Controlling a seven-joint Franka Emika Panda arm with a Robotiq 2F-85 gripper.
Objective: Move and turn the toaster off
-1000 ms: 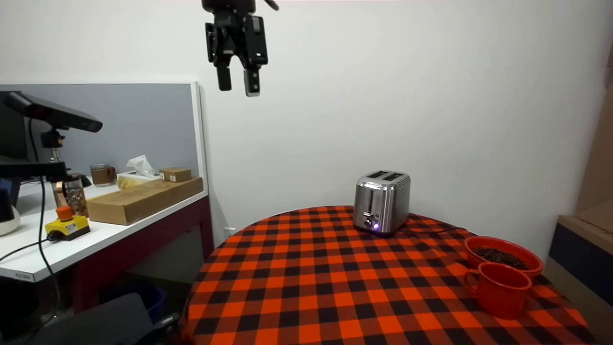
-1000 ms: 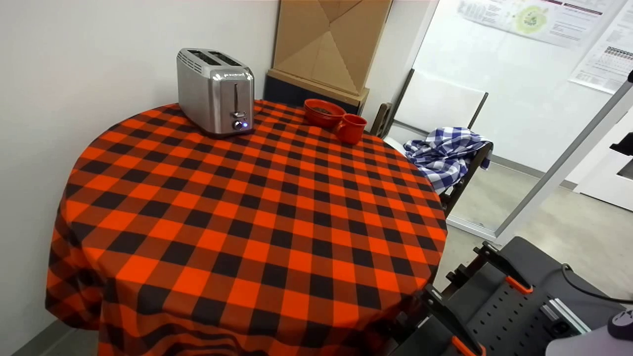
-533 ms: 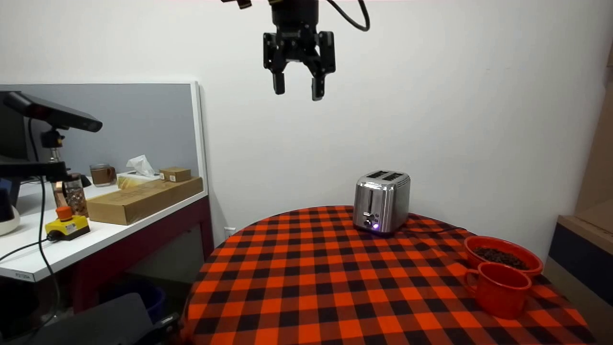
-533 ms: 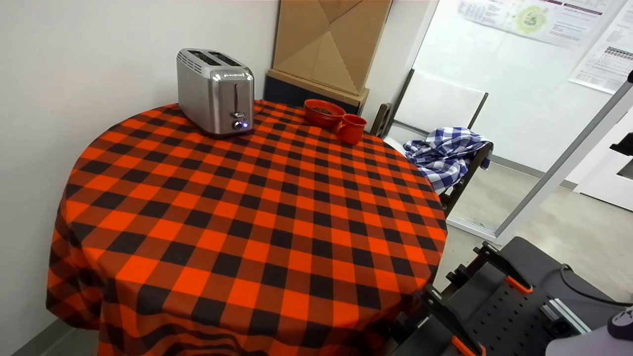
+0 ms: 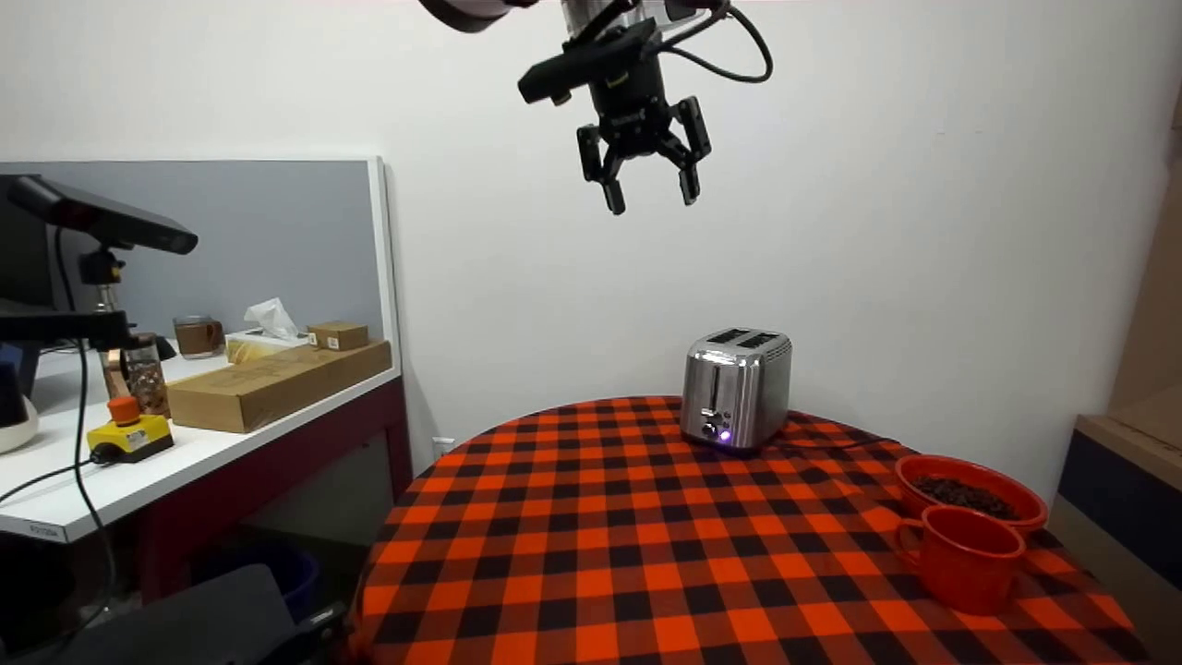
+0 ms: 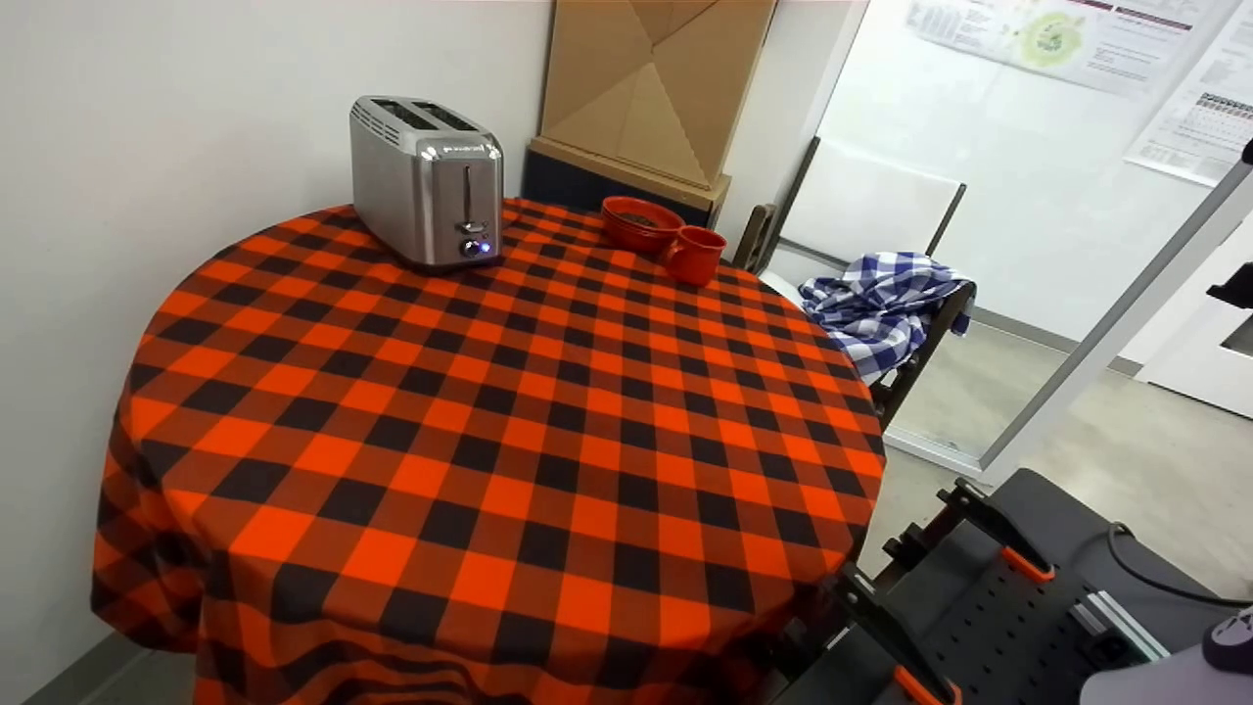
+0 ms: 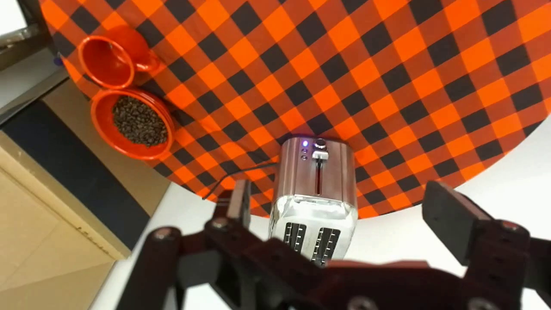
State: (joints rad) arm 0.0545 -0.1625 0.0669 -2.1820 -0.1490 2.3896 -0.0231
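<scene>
– The gripper (image 5: 652, 192) hangs above the checked table (image 5: 554, 536), jaws spread apart, holding nothing.
– And the toaster (image 5: 734, 392)?
– Upright below, near the table edge by the wall (image 5: 572, 277), its light (image 7: 305, 143) lit.
– What could go wrong?
– My guess: pushing too hard at the lever (image 7: 320, 155) end could tip it or drive it into the wall; a low sweep might catch its cord (image 7: 249, 168).
– Facing which way?
– Lever end toward the table's middle; long axis along the slots (image 7: 325, 243), toward the wall
</scene>
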